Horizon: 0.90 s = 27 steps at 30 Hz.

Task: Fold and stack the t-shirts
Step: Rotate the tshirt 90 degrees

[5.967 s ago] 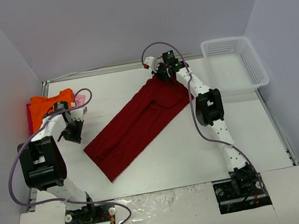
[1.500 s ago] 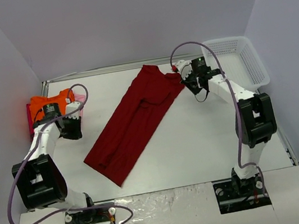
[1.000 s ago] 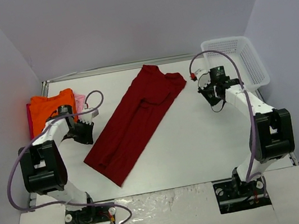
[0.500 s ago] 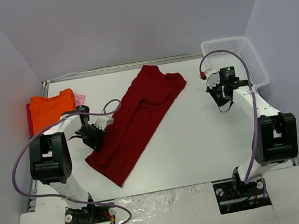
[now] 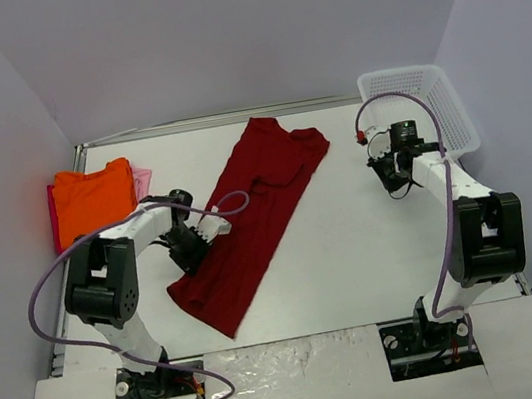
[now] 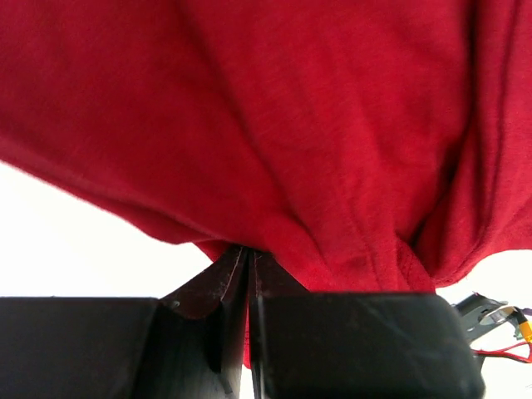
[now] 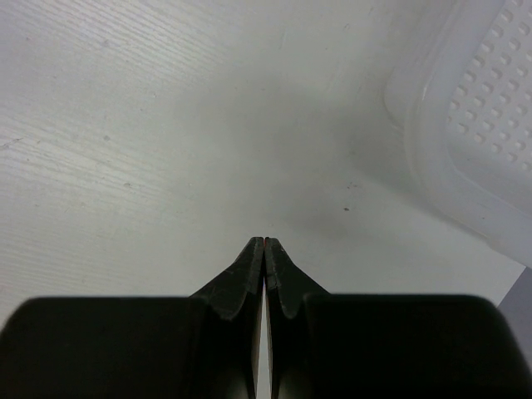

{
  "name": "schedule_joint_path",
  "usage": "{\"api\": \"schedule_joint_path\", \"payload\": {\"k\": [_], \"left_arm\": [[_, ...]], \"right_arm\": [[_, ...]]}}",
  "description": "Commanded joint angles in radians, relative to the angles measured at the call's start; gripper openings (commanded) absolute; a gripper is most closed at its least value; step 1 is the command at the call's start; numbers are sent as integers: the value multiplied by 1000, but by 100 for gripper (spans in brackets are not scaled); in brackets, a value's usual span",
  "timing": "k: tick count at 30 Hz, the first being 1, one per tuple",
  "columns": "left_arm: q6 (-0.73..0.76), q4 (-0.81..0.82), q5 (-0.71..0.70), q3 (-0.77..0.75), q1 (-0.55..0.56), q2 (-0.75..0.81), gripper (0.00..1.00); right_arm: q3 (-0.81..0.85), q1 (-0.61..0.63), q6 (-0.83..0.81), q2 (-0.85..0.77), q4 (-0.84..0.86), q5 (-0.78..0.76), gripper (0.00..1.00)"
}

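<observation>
The large dark red t-shirt (image 5: 253,212) lies folded lengthwise, diagonal across the table's middle. My left gripper (image 5: 195,243) is shut on its left edge; in the left wrist view the dark red cloth (image 6: 316,133) fills the frame and is pinched between the jaws of the gripper (image 6: 248,253). The orange t-shirt (image 5: 91,195) lies folded at the far left, with the pale pink t-shirt (image 5: 143,182) showing at its right edge. My right gripper (image 5: 391,177) is shut and empty above the bare table, its closed tips (image 7: 264,243) meeting.
A white mesh basket (image 5: 419,112) stands at the back right, its corner in the right wrist view (image 7: 474,125). A red cloth (image 5: 53,208) lies under the orange shirt. Purple cables loop off both arms.
My left gripper moved right from beside the orange shirt to the dark red shirt's left edge and shut on it, shifting the lower end rightward. My right gripper left the collar and drew back right.
</observation>
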<state>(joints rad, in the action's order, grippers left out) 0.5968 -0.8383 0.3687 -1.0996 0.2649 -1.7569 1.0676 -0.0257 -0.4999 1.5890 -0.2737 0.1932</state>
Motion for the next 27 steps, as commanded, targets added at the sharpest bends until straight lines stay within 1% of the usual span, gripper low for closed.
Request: {"api": "schedule_joint_path", "payload": {"k": [1, 3, 7, 8, 9, 16, 21, 27], "left_arm": [[-14, -10, 30, 1, 72, -30, 2], [-26, -12, 53, -11, 98, -47, 2], [-43, -25, 81, -60, 184, -88, 2], [-57, -30, 99, -100, 227, -110, 3], [-57, -30, 99, -100, 227, -110, 3], [-101, -25, 156, -190, 322, -144, 2], [-144, -19, 220, -268, 382, -173, 2], [-176, -7, 256, -307, 447, -208, 2]], "right_arm": [[9, -5, 3, 5, -19, 18, 0], [9, -5, 3, 6, -19, 18, 0], [9, -5, 1, 17, -19, 14, 0], [9, -3, 1, 22, -19, 9, 0], [9, -3, 1, 22, -19, 9, 0], [9, -6, 0, 35, -19, 6, 0], [9, -6, 0, 43, -19, 3, 0], [12, -5, -2, 57, -21, 0, 0]]}}
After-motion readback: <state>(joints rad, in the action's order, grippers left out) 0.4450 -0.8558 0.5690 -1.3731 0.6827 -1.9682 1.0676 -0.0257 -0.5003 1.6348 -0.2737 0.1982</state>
